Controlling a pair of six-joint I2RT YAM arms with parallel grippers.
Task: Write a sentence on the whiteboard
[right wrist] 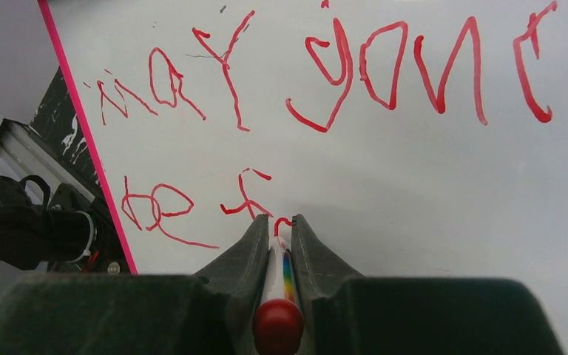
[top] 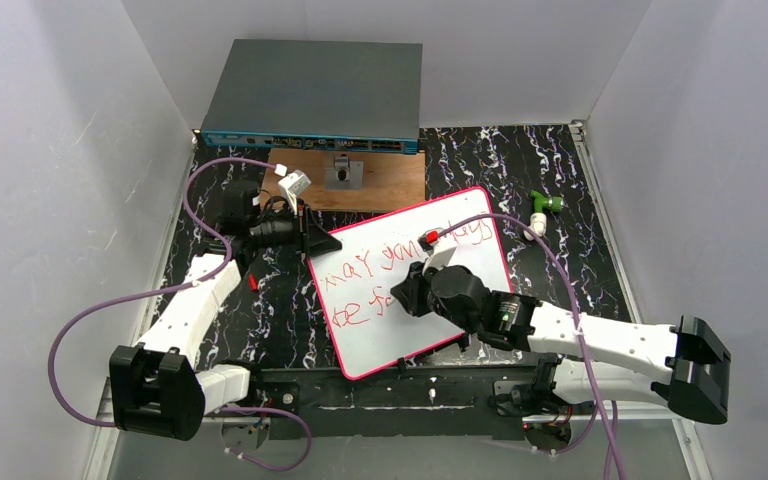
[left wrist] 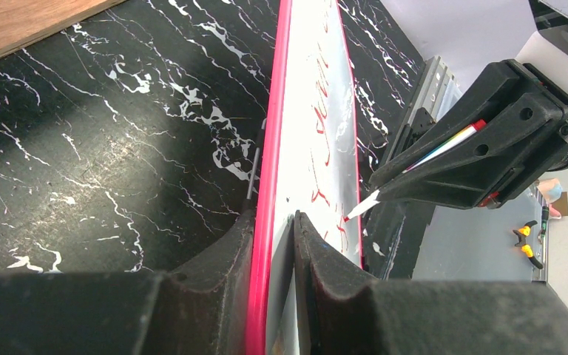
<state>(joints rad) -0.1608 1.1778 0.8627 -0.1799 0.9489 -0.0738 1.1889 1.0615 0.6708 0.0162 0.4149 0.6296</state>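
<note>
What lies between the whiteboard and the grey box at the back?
A brown wooden board lies between the whiteboard and the grey box, with a small grey metal part standing on it. The top view shows this.

2 white, purple-cabled arms (top: 192, 310) carry a black left pincer (left wrist: 274, 222) and right pincer (right wrist: 275, 222).
</note>
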